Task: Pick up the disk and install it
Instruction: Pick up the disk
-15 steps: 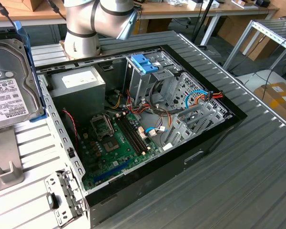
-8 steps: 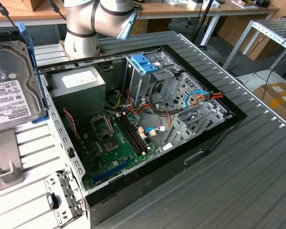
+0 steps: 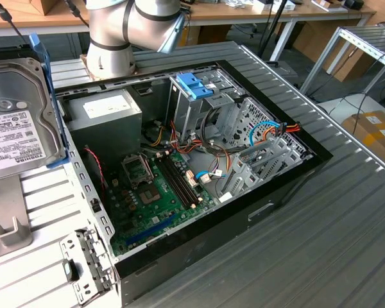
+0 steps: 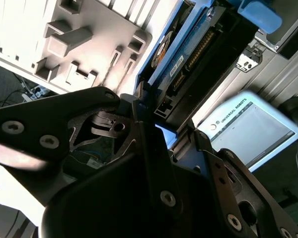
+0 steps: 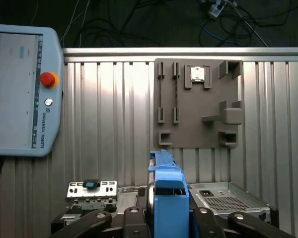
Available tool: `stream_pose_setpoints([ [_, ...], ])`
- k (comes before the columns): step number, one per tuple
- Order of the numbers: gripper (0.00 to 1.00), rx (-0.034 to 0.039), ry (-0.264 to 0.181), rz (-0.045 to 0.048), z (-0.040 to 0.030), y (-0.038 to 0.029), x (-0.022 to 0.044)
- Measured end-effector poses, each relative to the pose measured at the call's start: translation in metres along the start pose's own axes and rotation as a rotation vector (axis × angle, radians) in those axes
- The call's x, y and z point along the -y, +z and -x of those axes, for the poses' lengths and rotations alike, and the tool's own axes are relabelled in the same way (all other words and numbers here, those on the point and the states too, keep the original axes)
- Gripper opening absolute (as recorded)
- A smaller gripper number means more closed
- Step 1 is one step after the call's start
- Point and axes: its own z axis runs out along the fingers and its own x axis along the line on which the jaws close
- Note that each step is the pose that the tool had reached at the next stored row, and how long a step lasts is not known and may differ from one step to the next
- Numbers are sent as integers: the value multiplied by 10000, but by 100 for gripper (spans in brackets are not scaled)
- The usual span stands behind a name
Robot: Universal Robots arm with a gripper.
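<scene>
Pinching the disk (image 3: 16,119) by its blue side rails, the gripper (image 5: 168,220) has its black fingers (image 5: 133,217) pressed in from both sides, the blue end tab poking out between them in the first wrist view. The disk hangs in the air at nine o'clock of the exterior view, right beside the open computer case (image 3: 199,247), above the grey fixture plate (image 5: 198,104).

Now the worries. The hold looks narrow, on smooth plastic, so I'd say a jolt could let the disk tilt or slip. Loose cables (image 3: 269,131) sprawl at three o'clock of the drive cage (image 3: 192,109); a low approach could snag them. And rails that meet the cage crooked would likely jam.

Inside the case: power supply (image 3: 106,119) at ten o'clock, motherboard (image 3: 157,192) at six, the drive cage with its blue latch (image 3: 196,86) at twelve. Whether its bay is free, I can't tell.
</scene>
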Motion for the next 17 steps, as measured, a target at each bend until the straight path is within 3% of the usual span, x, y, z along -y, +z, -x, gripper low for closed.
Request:
stream_pose_setpoints([
  [17,37,0,0,1,-92,1,59],
])
